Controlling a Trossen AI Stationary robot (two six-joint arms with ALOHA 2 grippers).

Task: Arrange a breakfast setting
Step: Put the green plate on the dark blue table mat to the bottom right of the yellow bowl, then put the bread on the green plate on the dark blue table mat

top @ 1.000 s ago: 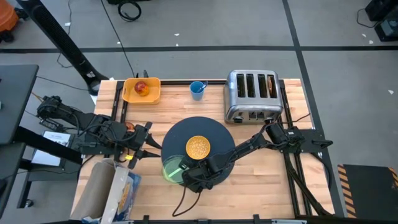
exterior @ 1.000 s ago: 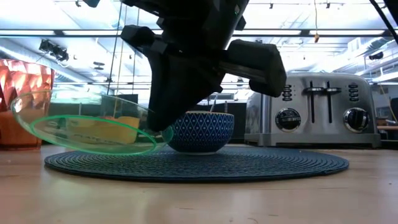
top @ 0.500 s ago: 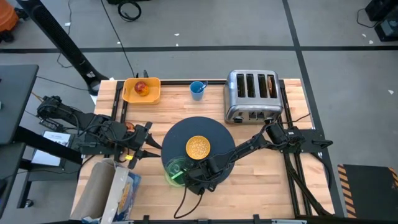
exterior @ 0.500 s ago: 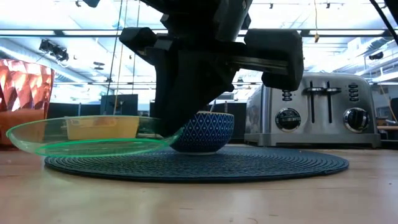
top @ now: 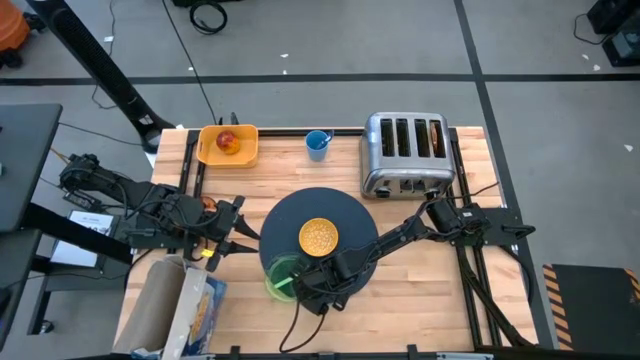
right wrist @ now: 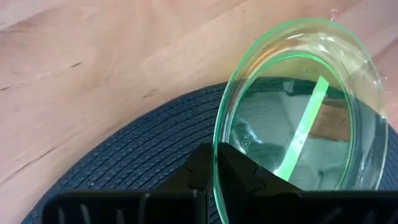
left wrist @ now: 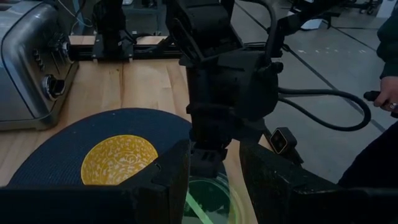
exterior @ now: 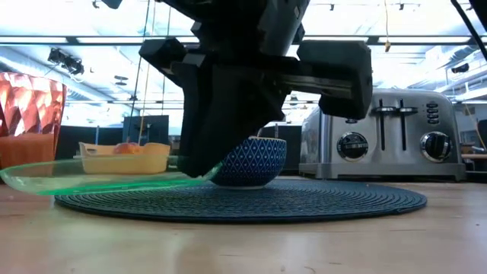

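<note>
Right gripper (top: 300,283): reached low over the near-left edge of the mat, fingers pinched on the rim of the green plate (right wrist: 298,118)
Green plate: nearly level, its rim end in the jaws, the rest overhanging the mat (top: 355,215) edge toward the left
Yellow bowl (top: 318,237): on the mat, just behind the right gripper
Left gripper (left wrist: 214,186): waited left of the mat, fingers spread apart
Apple (top: 227,142): on the orange-yellow tray (top: 245,150) at the far left
Blue cup (top: 317,144): between tray and toaster (top: 405,150)
</note>
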